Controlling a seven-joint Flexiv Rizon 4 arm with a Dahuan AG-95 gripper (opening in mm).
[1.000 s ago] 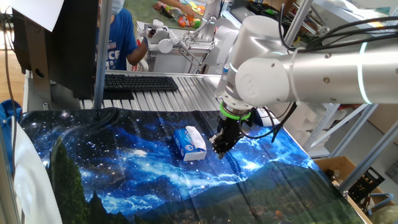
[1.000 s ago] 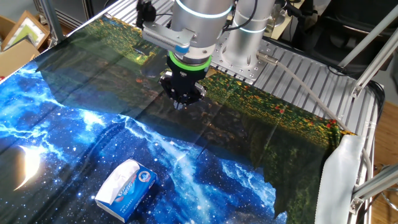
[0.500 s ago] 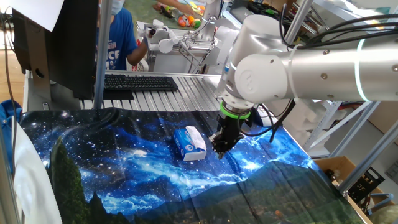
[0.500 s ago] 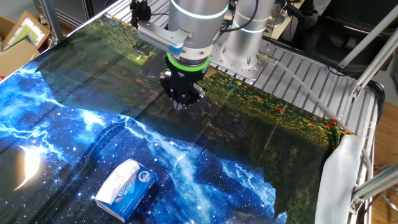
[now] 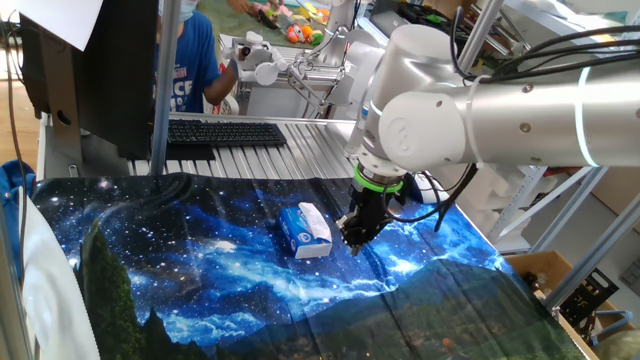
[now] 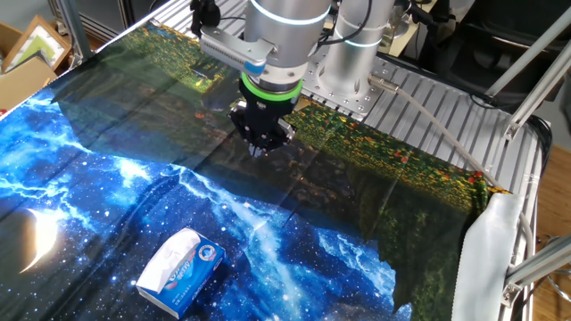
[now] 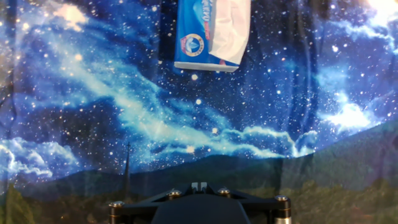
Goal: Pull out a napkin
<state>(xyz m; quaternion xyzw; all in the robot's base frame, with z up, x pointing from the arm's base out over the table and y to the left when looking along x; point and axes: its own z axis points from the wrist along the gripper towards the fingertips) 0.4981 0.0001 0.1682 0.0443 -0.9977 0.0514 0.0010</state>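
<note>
Hovering above the starry blue printed cloth [image 6: 107, 205], clear of its surface, toward the worktop's robot-base edge: black two-finger gripper [image 6: 260, 147] under a green ring, on the silver-white arm [image 5: 470, 110]. Fingers are close together; tips too dark in both fixed views, but visible at the bottom of the hand view. Nothing seen between the fingertips.

Lying flat near the cloth's middle, well apart from the gripper in the other fixed view, just beside it in one fixed view: small blue rectangular tissue pack with white print [image 6: 189, 272]. Sticking up out of its top slot: thin white folded paper napkin [image 6: 165, 260], bunched along the pack's long axis, partly cut off by the top border of the hand view [image 7: 229, 31].

Open cloth on all sides of the pack. Between pack and gripper, only bare cloth with shallow wrinkles. At the worktop's far edge in one fixed view, ribbed metal surface [image 5: 270, 160] with a black keyboard [image 5: 225, 132]. At the right edge in the other fixed view, cloth ending beside a hanging white sheet [image 6: 486, 259].
</note>
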